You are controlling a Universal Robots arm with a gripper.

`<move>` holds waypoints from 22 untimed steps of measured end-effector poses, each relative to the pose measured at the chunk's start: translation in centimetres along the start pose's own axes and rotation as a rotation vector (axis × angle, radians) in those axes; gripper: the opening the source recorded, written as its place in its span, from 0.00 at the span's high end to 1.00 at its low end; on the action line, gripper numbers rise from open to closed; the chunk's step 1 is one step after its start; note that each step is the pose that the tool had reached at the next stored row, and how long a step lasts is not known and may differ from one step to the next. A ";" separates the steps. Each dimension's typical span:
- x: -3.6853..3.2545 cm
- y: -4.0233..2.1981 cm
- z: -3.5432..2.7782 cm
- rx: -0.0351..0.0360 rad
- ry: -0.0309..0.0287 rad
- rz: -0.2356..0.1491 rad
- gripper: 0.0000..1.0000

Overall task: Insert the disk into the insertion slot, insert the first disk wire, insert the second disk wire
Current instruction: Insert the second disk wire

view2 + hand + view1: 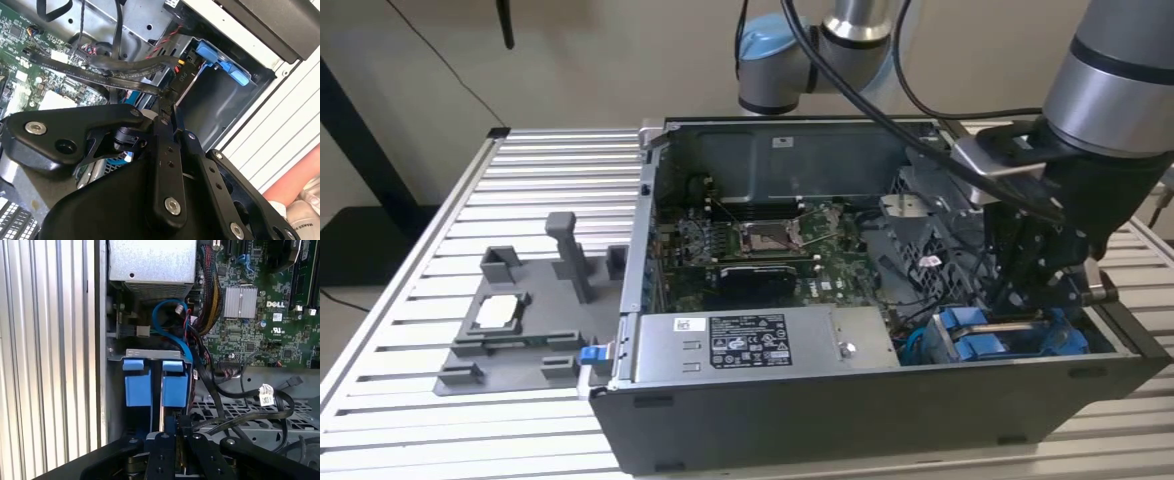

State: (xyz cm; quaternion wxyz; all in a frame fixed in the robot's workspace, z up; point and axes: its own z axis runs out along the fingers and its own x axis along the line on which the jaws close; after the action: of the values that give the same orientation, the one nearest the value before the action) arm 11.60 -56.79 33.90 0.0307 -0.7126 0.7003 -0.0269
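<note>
Slatted metal surface point(427, 250) carries the computer case point(854, 420); inside, the end effector point(167, 432) is closed on a black wire connector point(183, 421) beside the blue-tabbed drive cage point(155, 382).

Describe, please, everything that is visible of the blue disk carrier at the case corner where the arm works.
The disk shows mainly its bright blue plastic carrier: two rectangular blue tabs side by side with a narrow gap between them, in the first wrist view. It sits in the insertion slot, under a grey sheet-metal lip, in the corner of the computer case beside the power supply box. A blue cable loops just behind it. The claw hangs at the drive's connector end, beyond the tabs. The drive's metal body is hidden.
</note>
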 end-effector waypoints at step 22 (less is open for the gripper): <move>-0.45 -0.02 -0.16 -0.0005 0.0037 0.047 0.84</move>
State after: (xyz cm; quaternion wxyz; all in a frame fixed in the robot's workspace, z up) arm 11.61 -56.34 34.07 0.0299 -0.6960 0.7169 -0.0273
